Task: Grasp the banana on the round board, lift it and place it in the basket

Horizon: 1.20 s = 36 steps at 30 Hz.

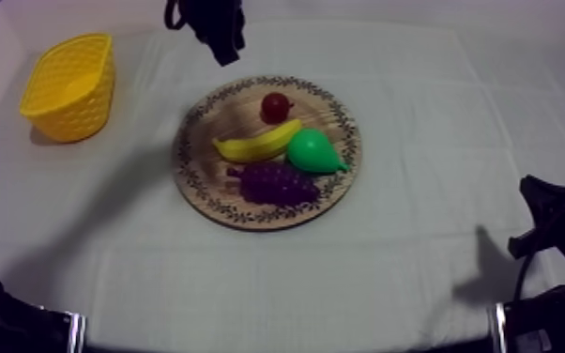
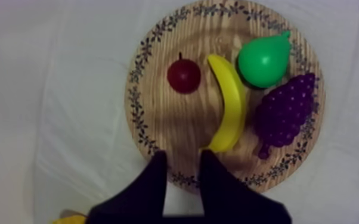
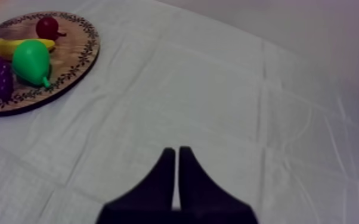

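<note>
As L end effector hangs nr board, banana lies atop.

The table is covered by a grey-white cloth marked with faint straight fold creases. Two things lie directly on that cloth. The round wooden board, with its patterned rim, sits flat near the middle of the top view. The yellow basket stands at the upper left of that frame, open side up, well apart from the board.

One board, one basket, four toy fruits.
</note>
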Each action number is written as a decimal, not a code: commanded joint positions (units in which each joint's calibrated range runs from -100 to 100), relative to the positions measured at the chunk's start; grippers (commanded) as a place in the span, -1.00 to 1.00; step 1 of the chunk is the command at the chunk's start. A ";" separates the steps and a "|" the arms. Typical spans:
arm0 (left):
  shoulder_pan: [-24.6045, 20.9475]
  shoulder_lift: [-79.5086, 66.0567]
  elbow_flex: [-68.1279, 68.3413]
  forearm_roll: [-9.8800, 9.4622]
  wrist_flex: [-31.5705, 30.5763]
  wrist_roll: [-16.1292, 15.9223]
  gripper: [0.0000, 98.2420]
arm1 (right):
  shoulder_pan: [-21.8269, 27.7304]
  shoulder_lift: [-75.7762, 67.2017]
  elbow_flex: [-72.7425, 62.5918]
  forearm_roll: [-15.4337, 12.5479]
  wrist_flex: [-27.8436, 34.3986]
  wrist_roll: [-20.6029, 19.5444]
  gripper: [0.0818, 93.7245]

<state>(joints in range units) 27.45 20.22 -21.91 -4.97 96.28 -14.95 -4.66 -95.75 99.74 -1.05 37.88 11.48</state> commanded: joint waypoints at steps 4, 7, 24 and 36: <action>-0.94 1.13 2.55 0.39 -1.20 0.91 -0.14 | -0.01 -0.01 0.04 0.00 0.02 0.02 -0.99; -1.48 2.50 3.57 0.76 -1.99 1.13 -0.09 | -0.01 -0.01 0.04 0.00 0.02 0.02 -0.99; -1.98 14.10 9.00 2.43 -8.07 1.24 -0.02 | -0.01 -0.01 0.04 0.00 0.02 0.02 -0.99; -1.23 20.10 7.58 4.57 -9.21 0.27 -0.02 | -0.01 -0.01 0.04 0.00 0.02 0.02 -0.99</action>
<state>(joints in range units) 26.16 39.90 -13.98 -0.51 86.99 -14.63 -4.66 -95.75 99.74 -1.05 37.88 11.48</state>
